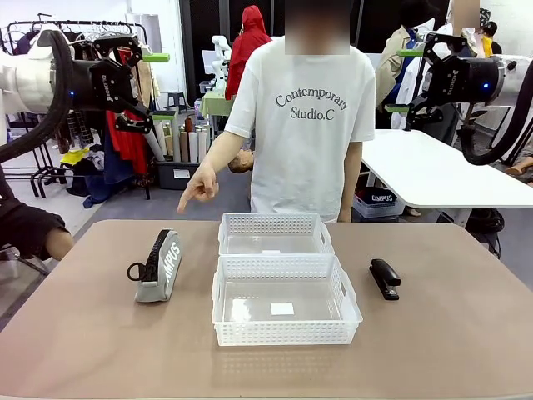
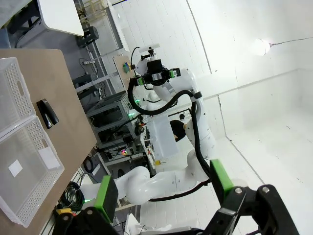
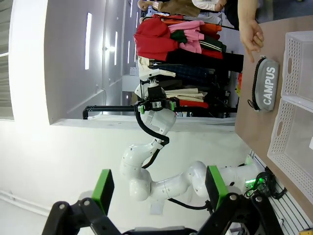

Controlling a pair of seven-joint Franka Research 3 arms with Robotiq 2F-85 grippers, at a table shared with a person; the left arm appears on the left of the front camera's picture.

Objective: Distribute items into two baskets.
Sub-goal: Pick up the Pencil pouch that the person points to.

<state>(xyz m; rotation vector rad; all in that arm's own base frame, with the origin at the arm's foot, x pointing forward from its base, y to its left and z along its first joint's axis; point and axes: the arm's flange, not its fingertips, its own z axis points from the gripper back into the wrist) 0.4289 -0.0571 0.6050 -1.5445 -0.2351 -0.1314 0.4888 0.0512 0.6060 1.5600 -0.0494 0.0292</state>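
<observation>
Left claw (image 1: 158, 87) and right claw (image 1: 404, 81) hung high, jaws apart — pouch (image 1: 158, 267) and stapler (image 1: 385, 277) lay on the bench (image 1: 458, 333) flanking the baskets (image 1: 283, 332); a hand (image 1: 198, 190) seemingly pointed at the pouch.

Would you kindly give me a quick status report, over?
Left gripper, right gripper open, raised. CAMPUS pouch, stapler on table, outside near basket and far basket. Person's hand points above pouch.
</observation>
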